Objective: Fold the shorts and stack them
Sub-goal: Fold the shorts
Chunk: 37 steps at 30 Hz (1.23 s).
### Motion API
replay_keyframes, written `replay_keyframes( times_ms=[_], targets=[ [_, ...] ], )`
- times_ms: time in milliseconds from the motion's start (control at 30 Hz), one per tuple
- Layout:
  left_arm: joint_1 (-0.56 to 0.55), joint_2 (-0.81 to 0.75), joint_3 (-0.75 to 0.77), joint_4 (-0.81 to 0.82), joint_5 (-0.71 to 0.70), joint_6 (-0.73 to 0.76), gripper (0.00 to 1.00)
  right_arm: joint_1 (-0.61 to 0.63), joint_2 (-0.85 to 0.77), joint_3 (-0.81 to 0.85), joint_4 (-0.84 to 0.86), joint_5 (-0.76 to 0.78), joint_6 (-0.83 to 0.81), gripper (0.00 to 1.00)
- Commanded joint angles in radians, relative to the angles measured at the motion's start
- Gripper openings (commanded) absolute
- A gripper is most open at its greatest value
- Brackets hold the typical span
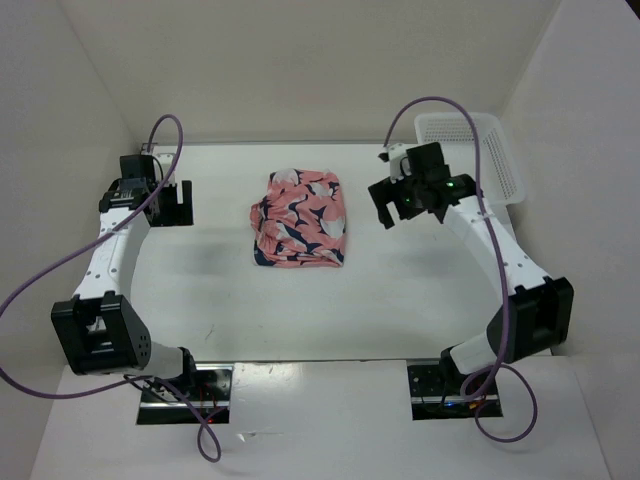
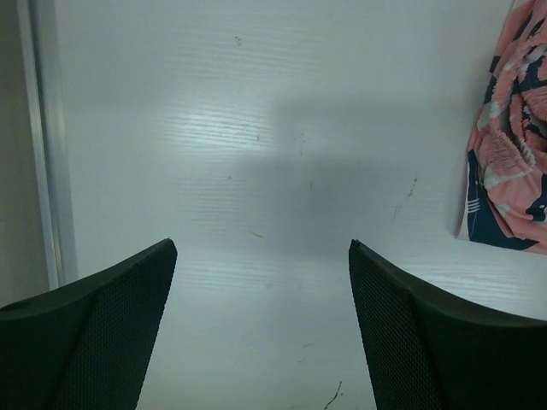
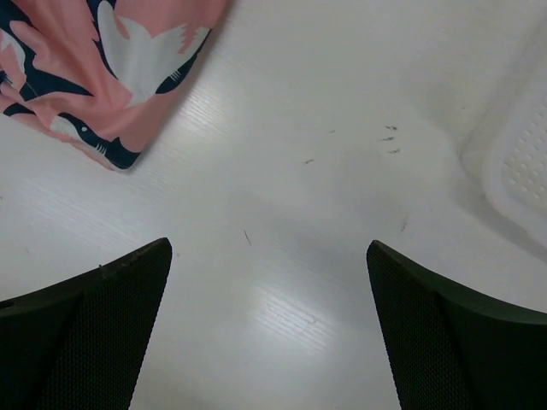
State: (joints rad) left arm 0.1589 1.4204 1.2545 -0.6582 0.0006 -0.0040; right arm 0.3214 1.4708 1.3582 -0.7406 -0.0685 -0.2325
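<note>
The salmon-pink shorts (image 1: 300,220) with a navy and white shark print lie folded in a compact bundle at the middle of the table. They also show at the right edge of the left wrist view (image 2: 513,145) and at the top left of the right wrist view (image 3: 102,68). My left gripper (image 1: 172,204) is open and empty, well to the left of the shorts. My right gripper (image 1: 398,208) is open and empty, just right of the shorts, above bare table.
A white plastic mesh basket (image 1: 480,150) stands at the back right corner, behind my right arm; its edge shows in the right wrist view (image 3: 517,145). White walls close in the table on the left, back and right.
</note>
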Motion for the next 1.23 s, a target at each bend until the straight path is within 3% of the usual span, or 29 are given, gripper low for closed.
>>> replay_keyframes(
  times_ms=[0, 100, 233, 467, 1200],
  targets=[
    [0.022, -0.096, -0.029, 0.045, 0.024, 0.004, 0.89, -0.053, -0.125, -0.010, -0.089, -0.066, -0.014, 1.00],
    [0.047, -0.130, -0.041, 0.045, 0.051, 0.004, 0.89, -0.076, -0.173, -0.022, -0.120, -0.076, 0.007, 1.00],
    [0.080, -0.150, -0.050, 0.045, 0.116, 0.004, 0.90, -0.087, -0.222, -0.031, -0.120, 0.085, 0.096, 1.00],
    [0.099, -0.189, -0.070, 0.045, 0.153, 0.004, 0.93, -0.087, -0.277, -0.002, -0.132, 0.222, 0.177, 1.00],
    [0.099, -0.219, -0.098, 0.045, 0.171, 0.004, 0.94, -0.096, -0.325, -0.041, -0.091, 0.269, 0.196, 1.00]
  ],
)
